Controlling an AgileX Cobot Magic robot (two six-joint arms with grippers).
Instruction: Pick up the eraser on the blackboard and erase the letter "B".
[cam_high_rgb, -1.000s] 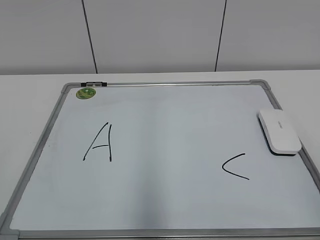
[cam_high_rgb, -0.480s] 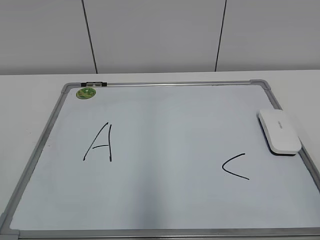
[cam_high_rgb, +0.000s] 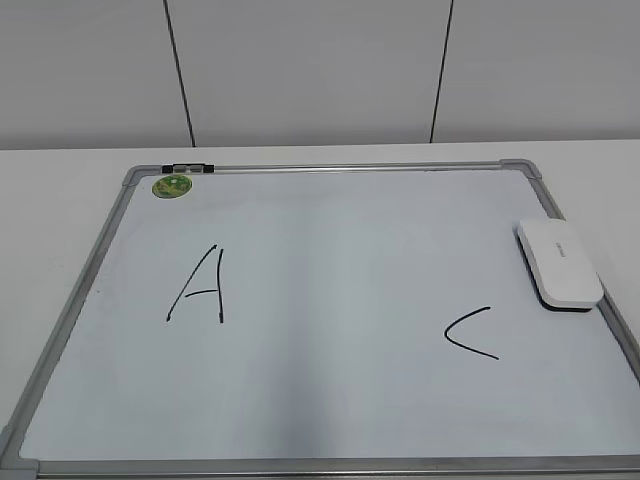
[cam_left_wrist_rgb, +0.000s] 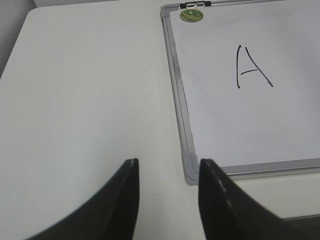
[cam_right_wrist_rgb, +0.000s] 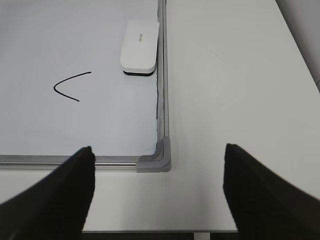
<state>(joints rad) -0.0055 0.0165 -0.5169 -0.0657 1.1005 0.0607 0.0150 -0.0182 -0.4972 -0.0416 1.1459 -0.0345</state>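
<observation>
The blackboard (cam_high_rgb: 330, 300) is a white board with a grey frame lying flat on the table. A black "A" (cam_high_rgb: 200, 285) is at its left and a black "C" (cam_high_rgb: 470, 333) at its right. No letter "B" shows between them. The white eraser (cam_high_rgb: 558, 262) lies at the board's right edge, also in the right wrist view (cam_right_wrist_rgb: 140, 46). My left gripper (cam_left_wrist_rgb: 167, 167) is open and empty over the table by the board's near left corner. My right gripper (cam_right_wrist_rgb: 157, 155) is wide open and empty by the near right corner (cam_right_wrist_rgb: 155, 160). Neither gripper shows in the exterior view.
A round green sticker (cam_high_rgb: 172, 186) sits at the board's far left corner, also in the left wrist view (cam_left_wrist_rgb: 192, 15). White table (cam_left_wrist_rgb: 90, 100) lies left of the board and also to its right (cam_right_wrist_rgb: 235, 90). The table's near edge (cam_right_wrist_rgb: 150, 231) is just below my right gripper.
</observation>
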